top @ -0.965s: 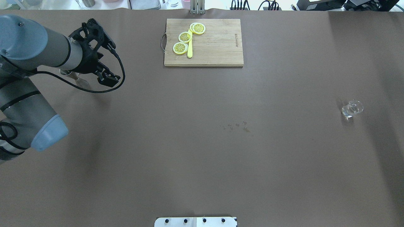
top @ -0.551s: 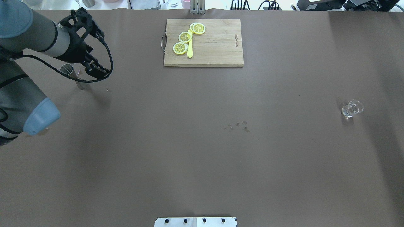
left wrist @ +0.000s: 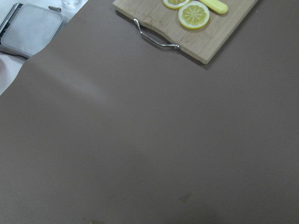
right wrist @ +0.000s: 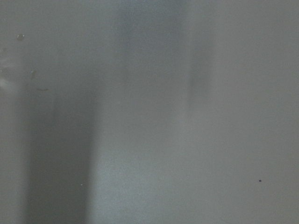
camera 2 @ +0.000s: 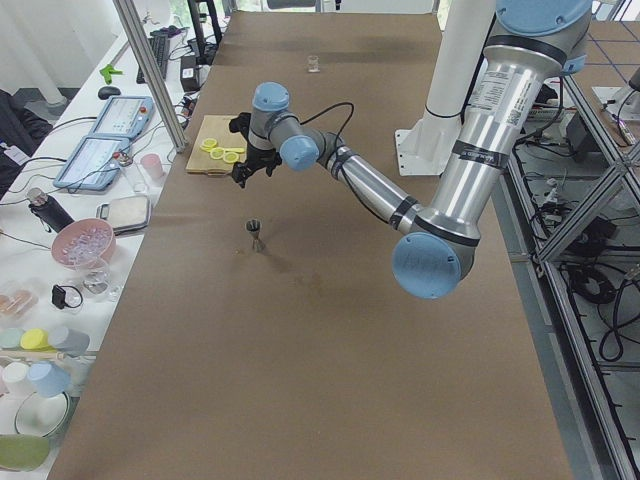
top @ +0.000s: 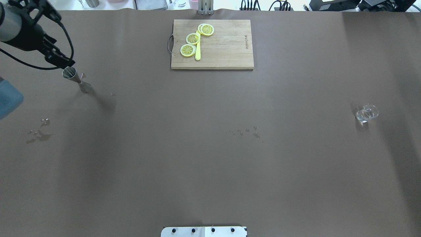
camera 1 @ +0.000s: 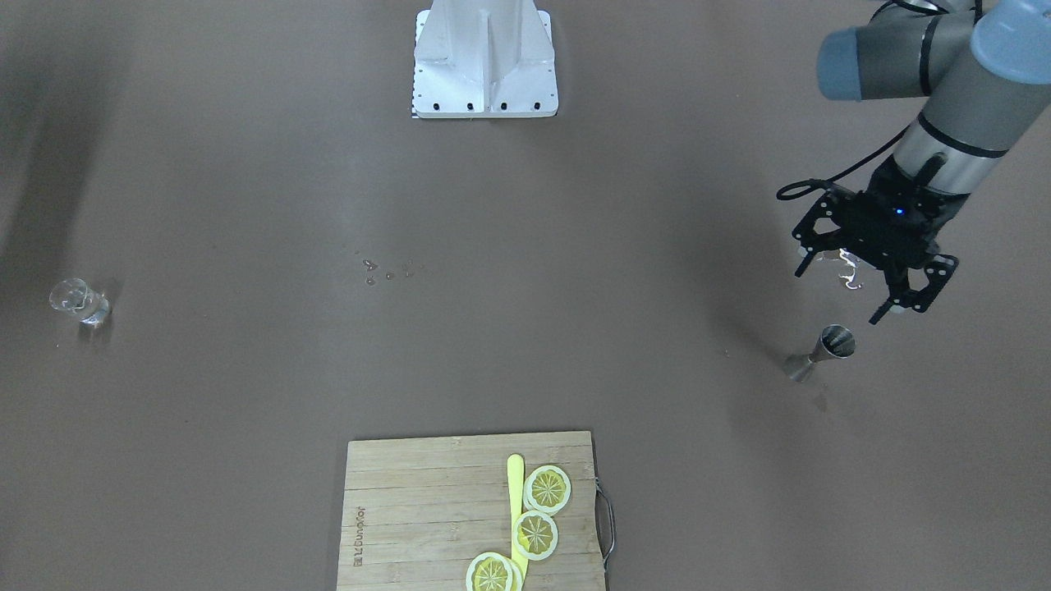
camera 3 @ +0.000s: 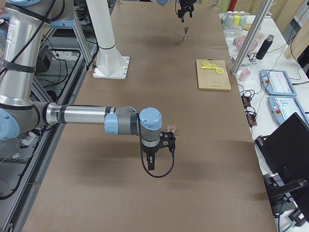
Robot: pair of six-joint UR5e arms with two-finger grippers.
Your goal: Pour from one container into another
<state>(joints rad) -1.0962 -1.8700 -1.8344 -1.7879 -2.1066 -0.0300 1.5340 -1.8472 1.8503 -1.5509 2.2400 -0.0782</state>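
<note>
Down on the robot's left, well to the side of its base, a wet patch (top: 38,133) glistens on the brown table (top: 210,184). Further across stands the metal jigger (top: 76,79), upright on one cone, open mouth up. The left gripper (camera 1: 846,289) hangs above and just beside it, fingers (camera 1: 897,305) spread wide, holding nothing. From across the table there's a clear gap between the nearest fingertip and the jigger's rim. On the robot's right the small glass (top: 366,113) sits alone, well apart from the jigger. The right gripper (camera 3: 157,152) shows only from the table's end, and I can't tell how its fingers stand.

What's changed? A second ago the left gripper sat just beside the jigger, hiding part of it. Since then the arm has swung back toward the far left corner, and the jigger is fully exposed in the same spot. The wet patch, covered by the arm before, is out in the open. Glass and board haven't budged.

Room to move: wide bare table between jigger and glass, with only a scatter of droplets (top: 245,131) mid-table. Beyond them the wooden cutting board (top: 223,49), carrying lemon slices (top: 188,50) and a yellow utensil (top: 197,52), lies close to the far edge. The jigger stands on the left half, nearer that far edge than the robot's side.
</note>
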